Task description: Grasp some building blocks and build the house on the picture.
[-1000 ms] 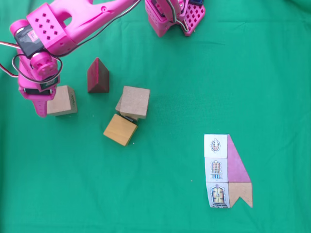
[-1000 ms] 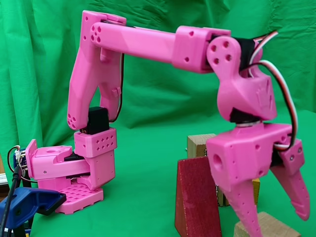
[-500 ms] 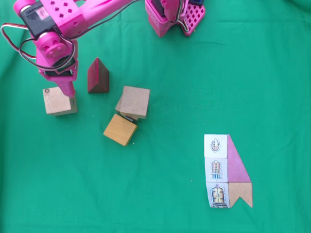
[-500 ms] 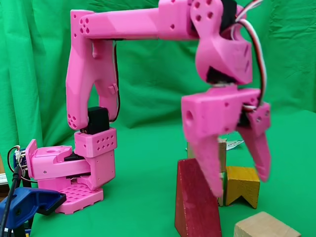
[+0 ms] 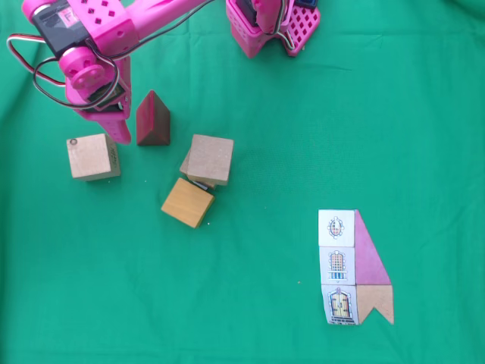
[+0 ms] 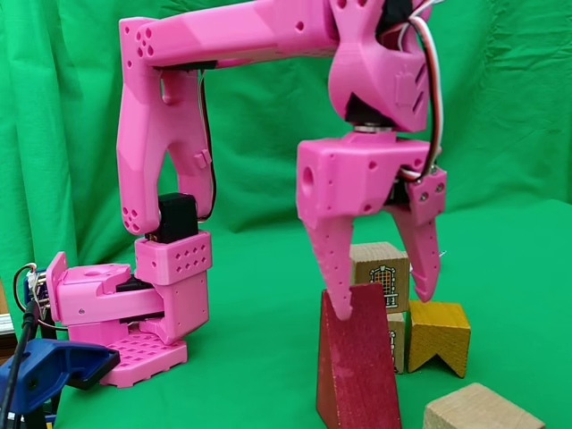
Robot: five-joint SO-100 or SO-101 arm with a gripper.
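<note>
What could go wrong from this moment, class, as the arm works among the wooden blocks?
1. The open gripper hangs just beside the dark red prism; its nearer finger seems close to the apex, so descending off-centre could tip the prism.
2. The two stacked tan cubes sit askew beside the orange-yellow block; a nudge might topple them.

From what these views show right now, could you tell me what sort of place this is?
Probably a hobbyist's tabletop robot setup: green cloth covers the surface and hangs behind as a backdrop, a pink printed arm stands on it, and wooden blocks lie beside a reference card.
</note>
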